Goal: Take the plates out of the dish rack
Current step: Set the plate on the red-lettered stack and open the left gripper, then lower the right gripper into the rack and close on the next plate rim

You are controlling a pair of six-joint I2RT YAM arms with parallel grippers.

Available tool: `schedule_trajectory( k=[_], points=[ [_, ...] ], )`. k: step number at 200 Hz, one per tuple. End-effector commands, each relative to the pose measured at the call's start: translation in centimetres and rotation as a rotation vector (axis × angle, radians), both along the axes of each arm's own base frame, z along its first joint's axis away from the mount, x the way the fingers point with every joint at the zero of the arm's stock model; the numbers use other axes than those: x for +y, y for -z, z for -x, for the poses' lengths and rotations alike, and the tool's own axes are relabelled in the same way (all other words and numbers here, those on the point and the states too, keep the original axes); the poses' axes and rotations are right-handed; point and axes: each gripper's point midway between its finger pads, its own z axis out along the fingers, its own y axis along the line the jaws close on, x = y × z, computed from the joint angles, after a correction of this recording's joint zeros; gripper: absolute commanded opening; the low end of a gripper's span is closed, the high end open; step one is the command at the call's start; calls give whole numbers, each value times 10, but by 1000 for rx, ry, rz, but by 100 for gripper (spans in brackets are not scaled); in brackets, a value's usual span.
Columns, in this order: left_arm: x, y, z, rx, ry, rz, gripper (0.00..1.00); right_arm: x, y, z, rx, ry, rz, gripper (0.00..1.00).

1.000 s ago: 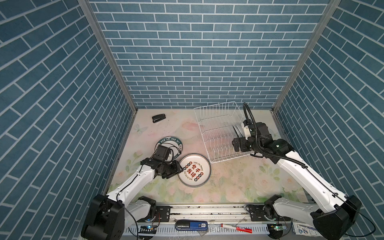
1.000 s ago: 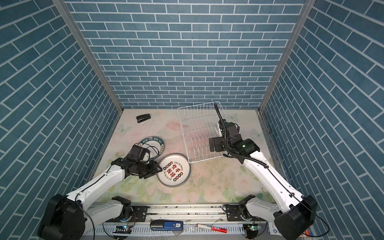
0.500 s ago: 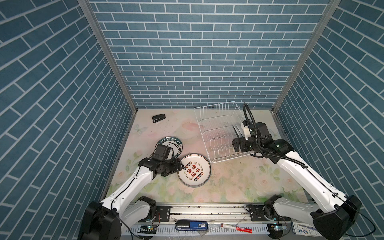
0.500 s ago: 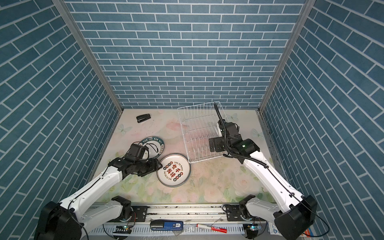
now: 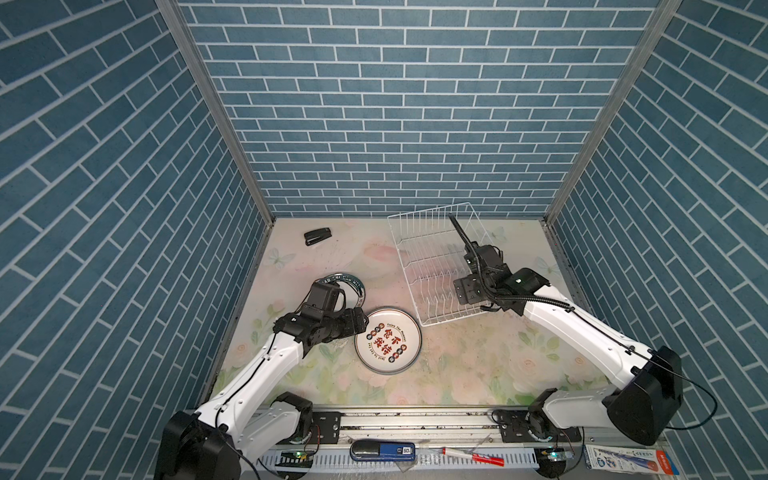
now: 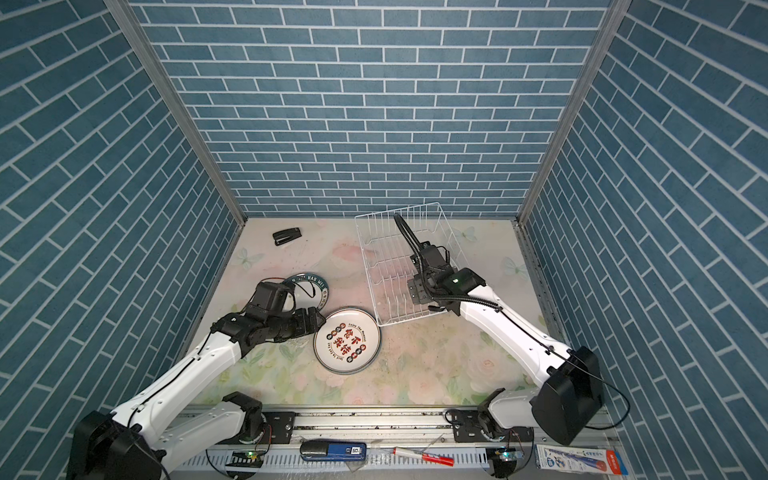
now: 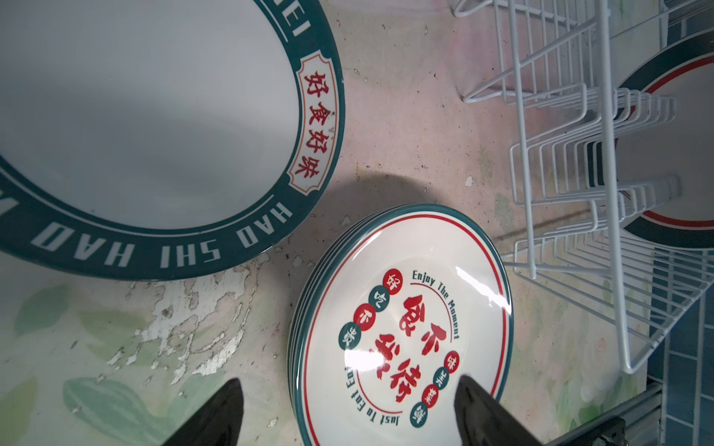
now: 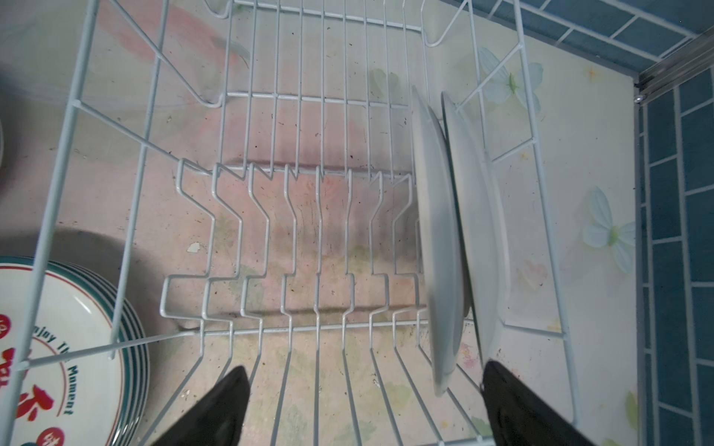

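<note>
A stack of white plates (image 5: 388,340) (image 6: 347,340) with red characters lies flat on the mat in both top views. My left gripper (image 7: 347,413) stands open, its fingers on either side of the stack's (image 7: 402,328) near rim. A smaller green-rimmed plate (image 7: 154,116) (image 5: 355,286) lies beside it, partly under the left arm. The white wire dish rack (image 5: 428,210) (image 6: 397,210) (image 8: 75,103) stands at the back right. Two pale plates (image 8: 436,231) (image 8: 477,231) stand edge-on at one end of it. My right gripper (image 8: 363,405) hangs open above the rack, with the nearer plate's edge between its fingers.
A black stapler (image 5: 318,237) (image 6: 286,236) lies at the back left. Blue brick walls close in three sides. The front rail carries a blue device (image 5: 382,451) and a red pen (image 5: 473,457). The rack's corner (image 7: 614,193) stands close to the stack.
My left gripper has opened wide at the rim of the stack. The right arm has moved left and lower over the rack.
</note>
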Motion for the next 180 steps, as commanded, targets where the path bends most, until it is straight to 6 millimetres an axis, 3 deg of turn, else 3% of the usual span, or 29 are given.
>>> schedule_trajectory(
  k=[1, 44, 102, 144, 180],
  points=[
    [0, -7, -5, -36, 11, -17, 88, -3, -21, -9, -64, 21, 58, 92],
    [5, -7, -2, -51, 6, -36, 88, -14, -35, -9, -115, 47, 95, 91],
    [5, -11, -2, -73, 3, -21, 88, -57, -53, 5, -133, 144, 127, 90],
    [6, -11, -1, -82, 0, -22, 89, -90, -37, -2, -79, 228, 67, 88],
    [6, -11, -1, -85, 3, -21, 89, -98, -24, -7, -47, 252, 59, 85]
  ],
)
